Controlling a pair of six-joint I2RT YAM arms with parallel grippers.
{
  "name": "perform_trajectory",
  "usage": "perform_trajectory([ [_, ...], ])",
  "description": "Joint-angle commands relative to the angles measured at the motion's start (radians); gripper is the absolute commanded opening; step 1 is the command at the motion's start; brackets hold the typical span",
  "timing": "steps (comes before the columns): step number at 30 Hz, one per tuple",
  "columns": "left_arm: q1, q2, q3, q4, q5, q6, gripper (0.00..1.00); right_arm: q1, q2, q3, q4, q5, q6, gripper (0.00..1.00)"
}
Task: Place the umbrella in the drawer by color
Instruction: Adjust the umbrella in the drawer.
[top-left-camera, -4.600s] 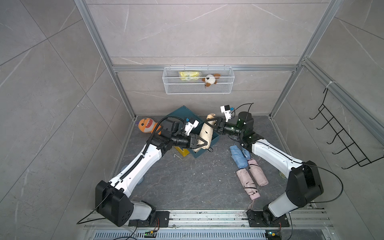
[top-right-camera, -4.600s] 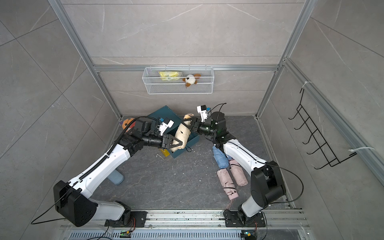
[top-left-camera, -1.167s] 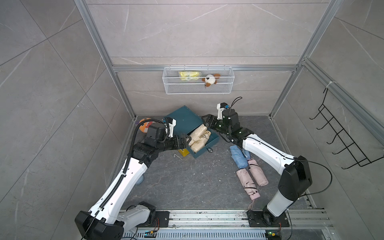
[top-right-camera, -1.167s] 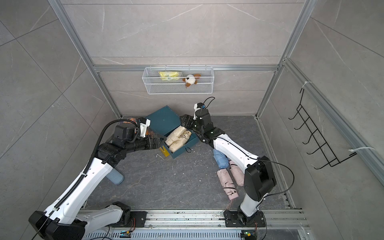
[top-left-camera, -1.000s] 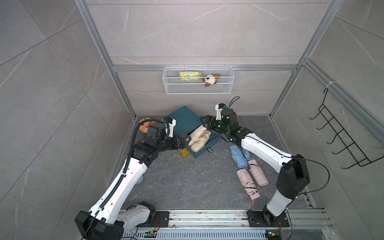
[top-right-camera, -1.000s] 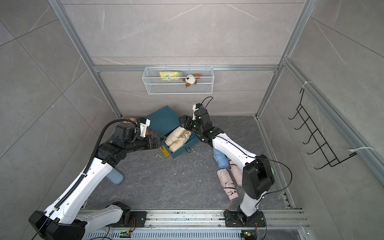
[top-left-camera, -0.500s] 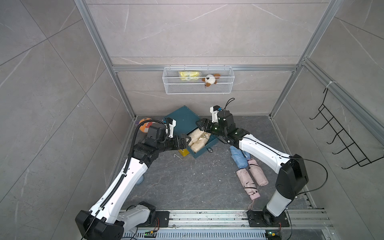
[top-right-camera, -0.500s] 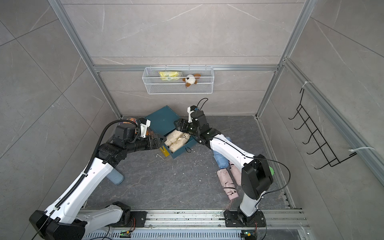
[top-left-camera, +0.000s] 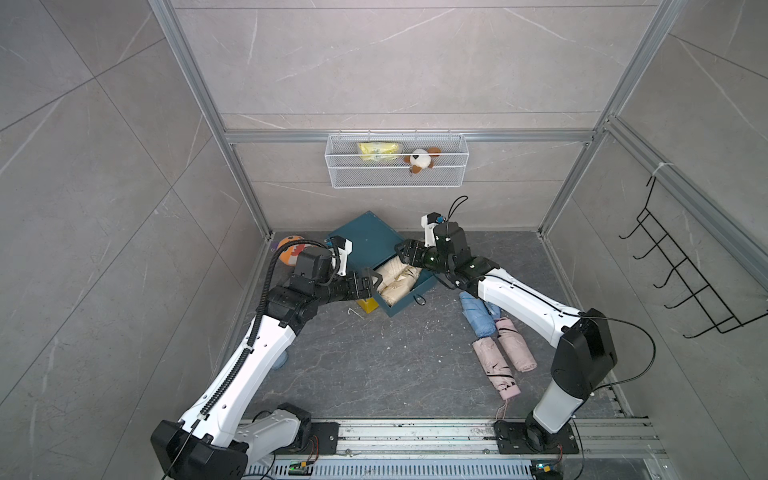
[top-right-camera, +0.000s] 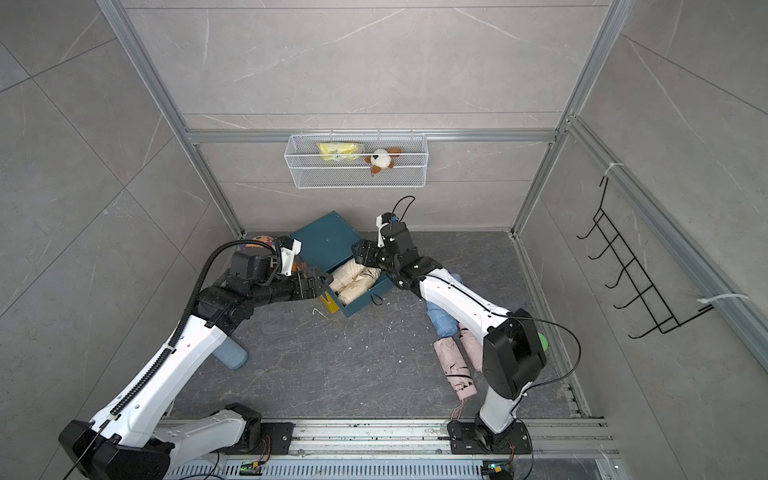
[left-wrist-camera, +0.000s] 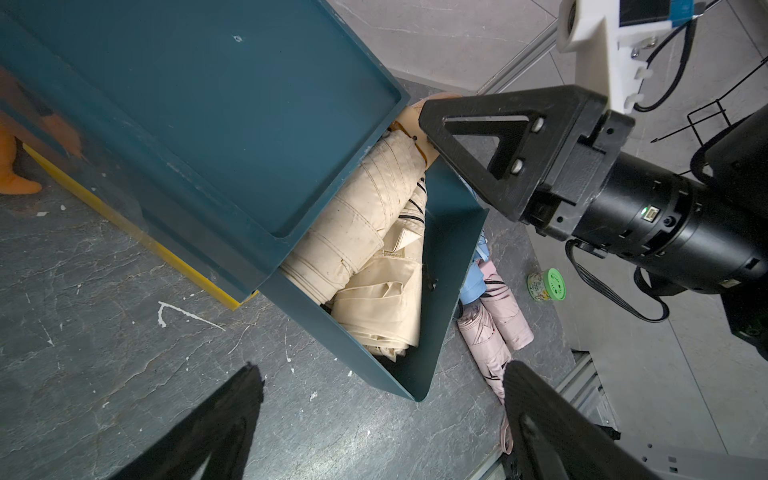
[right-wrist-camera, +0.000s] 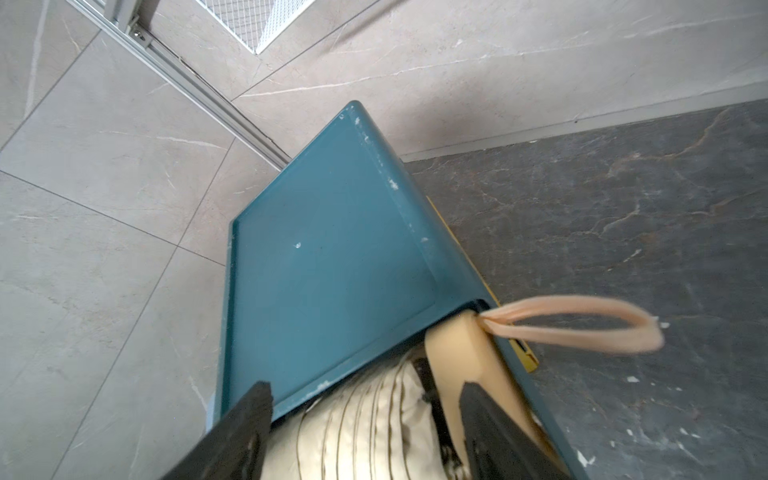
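Teal drawer (top-left-camera: 406, 302), far centre, pulled open, holding two folded cream umbrellas (top-left-camera: 395, 280) side by side. Right of it lie a folded blue umbrella (top-left-camera: 478, 316) and, nearer, two pink umbrellas (top-left-camera: 503, 354).

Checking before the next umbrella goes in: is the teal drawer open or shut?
Open: the drawer is pulled out of its cabinet, cream umbrellas showing inside.

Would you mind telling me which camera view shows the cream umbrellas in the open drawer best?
The left wrist view: both cream umbrellas lie close-up inside the teal drawer. Both top views show them small; the right wrist view catches only a striped end and handle.
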Motion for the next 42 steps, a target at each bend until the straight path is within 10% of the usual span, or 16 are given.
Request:
perform_trajectory([
  [1, 0.001, 0.004, 0.003, 0.028, -0.004, -0.008, 0.93, 0.0, -0.027, 0.031, -0.074, 0.062, -0.064, 0.75],
  [42, 0.01, 0.014, -0.015, 0.049, -0.005, -0.019, 0.93, 0.055, 0.145, 0.223, -0.198, -0.033, -0.109, 0.74],
])
